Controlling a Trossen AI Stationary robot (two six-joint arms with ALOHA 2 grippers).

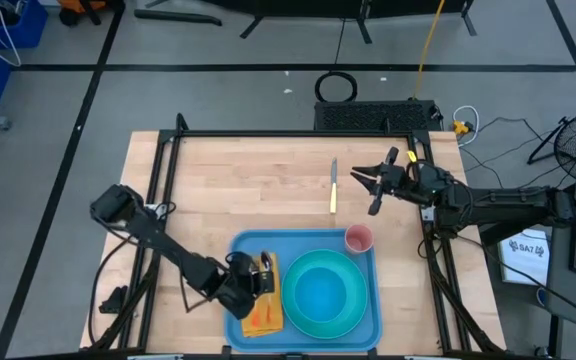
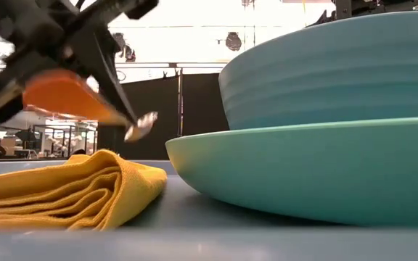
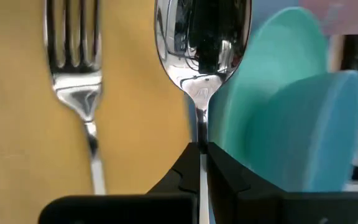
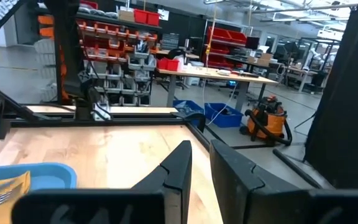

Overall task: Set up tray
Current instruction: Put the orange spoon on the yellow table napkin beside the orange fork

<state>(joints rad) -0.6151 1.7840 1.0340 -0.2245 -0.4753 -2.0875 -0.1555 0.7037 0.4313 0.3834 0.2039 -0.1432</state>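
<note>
The light-blue tray (image 1: 303, 325) lies at the table's near edge. On it stand a teal plate (image 1: 360, 312) with a teal bowl (image 1: 320, 288) in it, a pink cup (image 1: 358, 238) and a folded yellow napkin (image 1: 265, 312). A fork (image 3: 73, 62) lies flat on the napkin (image 3: 135, 124). My left gripper (image 1: 259, 274) hovers over the napkin, shut on a spoon (image 3: 201, 43), between the fork and the plate (image 3: 272, 74). My right gripper (image 1: 370, 186) hangs over the table's far right part, holding nothing, with a narrow gap between its fingers (image 4: 180, 167). My left gripper pinches the spoon's handle (image 3: 201, 134) between its two fingers, just behind the spoon's bowl. The handle crosses between the fingers, and the spoon's bowl sticks out past the fingertips. In the low view the spoon's free end (image 2: 141, 125) slopes down and hangs clear above the napkin (image 2: 71, 190).
A knife with a yellow handle (image 1: 334, 187) lies on the bare wood beyond the tray, left of my right gripper. The plate (image 2: 303, 174) and bowl (image 2: 339, 72) rise close beside the napkin. A black frame runs round the table's edges (image 1: 268, 133).
</note>
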